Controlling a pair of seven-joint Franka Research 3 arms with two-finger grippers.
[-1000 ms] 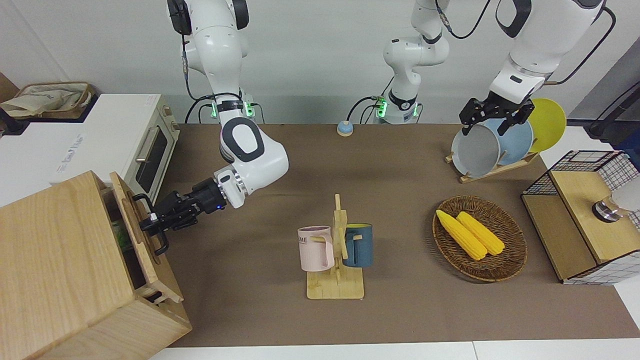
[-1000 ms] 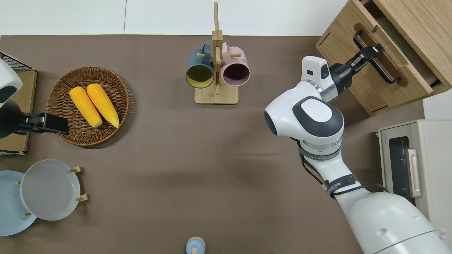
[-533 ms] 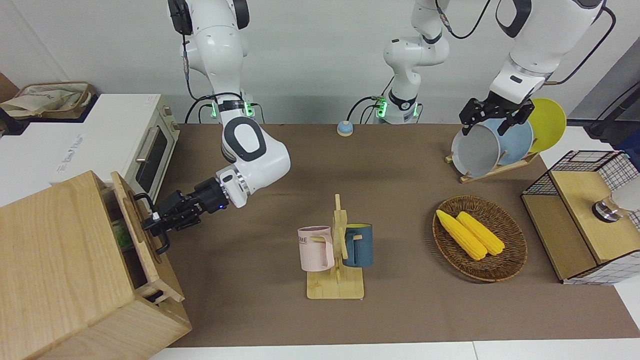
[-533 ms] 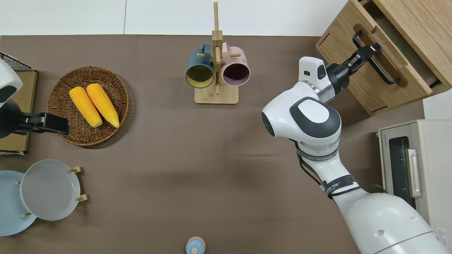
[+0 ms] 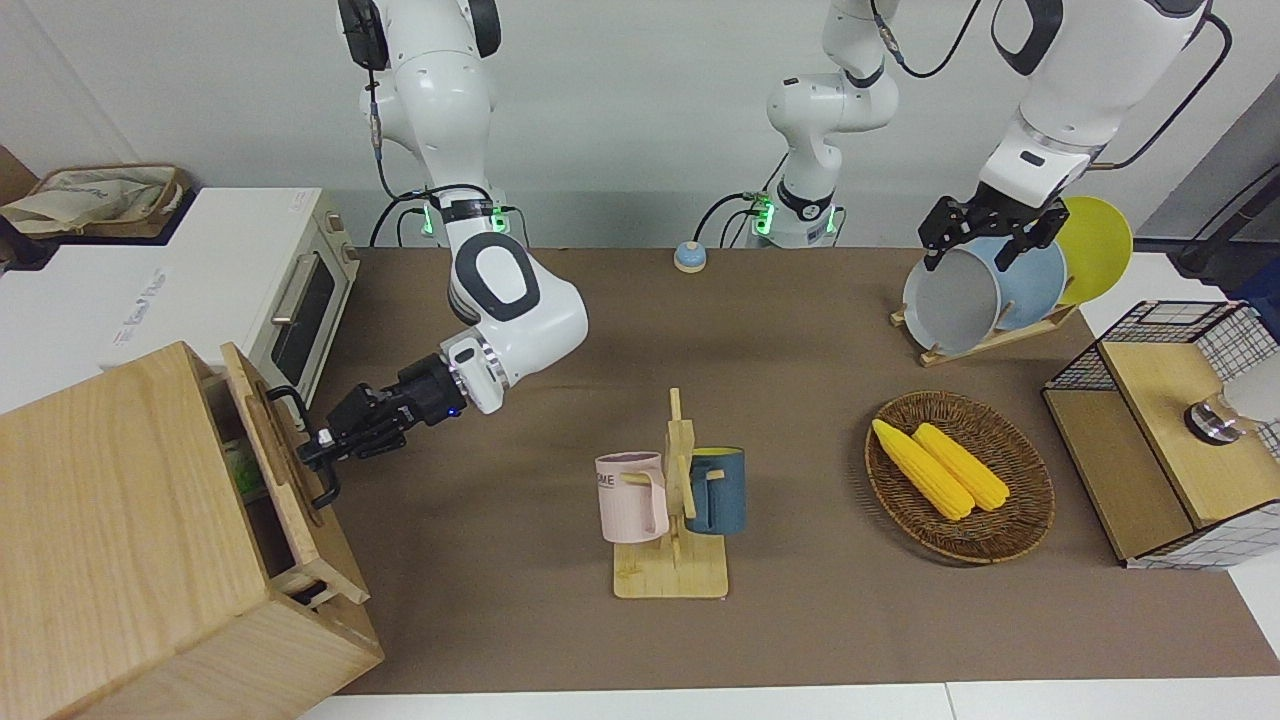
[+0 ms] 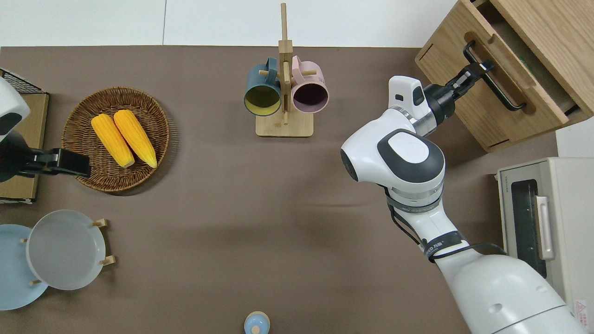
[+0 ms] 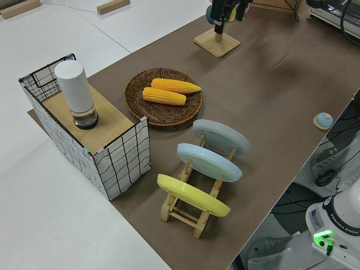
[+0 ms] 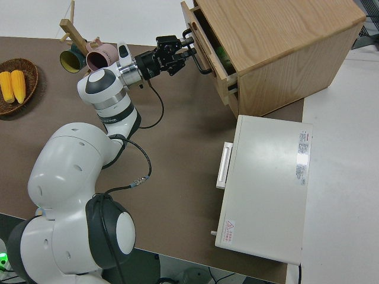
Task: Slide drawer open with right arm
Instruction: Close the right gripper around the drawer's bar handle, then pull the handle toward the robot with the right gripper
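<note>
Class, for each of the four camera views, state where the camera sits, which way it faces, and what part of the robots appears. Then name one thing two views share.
Front: across the table, facing both arms.
Overhead: straight down; right gripper at the drawer handle.
Left side: raised at the left arm's end, along the table; only a robot base and a gripper's fingers.
Right side: above the right arm, looking along its reach.
Shared: the corn basket appears in all four.

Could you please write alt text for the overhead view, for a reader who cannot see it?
A white robot arm's black right gripper is at the black bar handle of a light-wood drawer, partly pulled out of its pale wooden box. A wooden mug rack and a wicker basket stand on the brown table.
</note>
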